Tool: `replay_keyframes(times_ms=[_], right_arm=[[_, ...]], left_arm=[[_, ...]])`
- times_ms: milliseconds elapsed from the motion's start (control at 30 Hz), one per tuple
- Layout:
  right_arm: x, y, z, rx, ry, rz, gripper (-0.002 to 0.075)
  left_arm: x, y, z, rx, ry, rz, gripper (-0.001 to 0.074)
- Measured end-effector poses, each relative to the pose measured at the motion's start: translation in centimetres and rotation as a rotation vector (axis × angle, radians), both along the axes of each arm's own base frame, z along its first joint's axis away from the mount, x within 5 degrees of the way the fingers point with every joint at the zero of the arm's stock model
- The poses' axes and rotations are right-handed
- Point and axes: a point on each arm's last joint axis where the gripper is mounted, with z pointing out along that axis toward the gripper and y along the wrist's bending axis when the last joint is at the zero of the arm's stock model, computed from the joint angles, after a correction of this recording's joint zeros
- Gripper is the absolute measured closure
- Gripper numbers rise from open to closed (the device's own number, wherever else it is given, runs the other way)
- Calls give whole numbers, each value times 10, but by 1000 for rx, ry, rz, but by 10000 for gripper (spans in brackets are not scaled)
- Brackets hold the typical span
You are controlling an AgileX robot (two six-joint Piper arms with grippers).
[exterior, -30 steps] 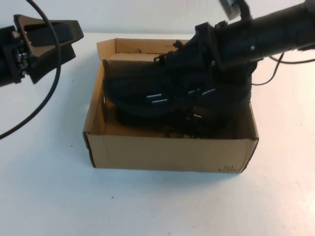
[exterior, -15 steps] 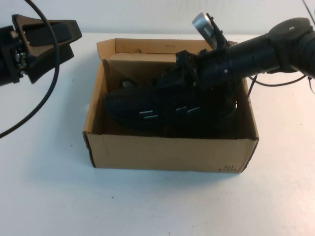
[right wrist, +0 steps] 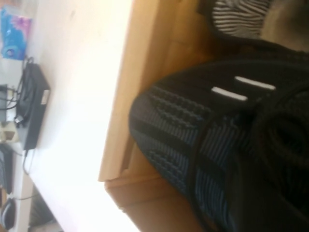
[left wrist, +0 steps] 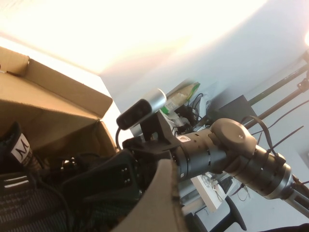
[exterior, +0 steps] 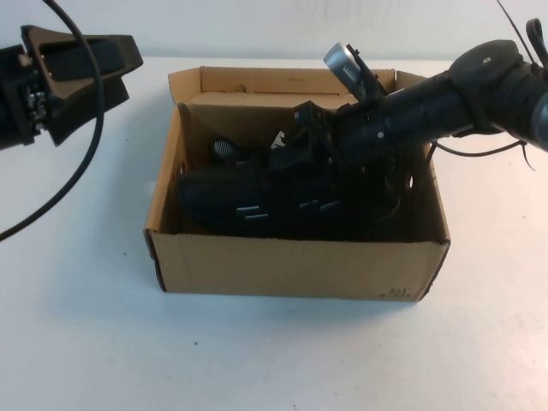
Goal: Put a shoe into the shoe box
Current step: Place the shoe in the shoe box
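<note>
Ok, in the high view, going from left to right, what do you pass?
Left end effector, parked over the table → shoe box left wall → shoe toe inside the box → right end effector on the shoe.

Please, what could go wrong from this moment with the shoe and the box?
1. The right gripper is shut on the shoe, low inside the shoe box. If it lifts before opening, the shoe may come out again.
2. The right arm reaches over the box's right wall; pulling back sideways could drag the box.
3. The left gripper hangs open off the box's far left corner, too far to steady it.
</note>
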Motion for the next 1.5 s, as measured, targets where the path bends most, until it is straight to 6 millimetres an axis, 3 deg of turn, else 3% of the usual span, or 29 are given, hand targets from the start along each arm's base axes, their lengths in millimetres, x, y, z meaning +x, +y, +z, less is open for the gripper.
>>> replay_keyframes(times_ms=[400, 633, 1267, 1333, 1500], right_arm=[[-1, 3, -2, -26, 6, -10, 616], [-2, 4, 1, 8, 22, -10, 533], [-4, 6, 3, 35, 17, 26, 475], [-4, 6, 3, 35, 17, 26, 500], [-4, 6, 3, 40, 26, 21, 686]], left_arm=[[0, 0, 0, 1, -1, 0, 99], [0, 0, 0, 1, -1, 0, 99], [0, 0, 0, 1, -1, 0, 96], [0, 0, 0, 1, -1, 0, 88], [0, 0, 0, 1, -1, 0, 96]])
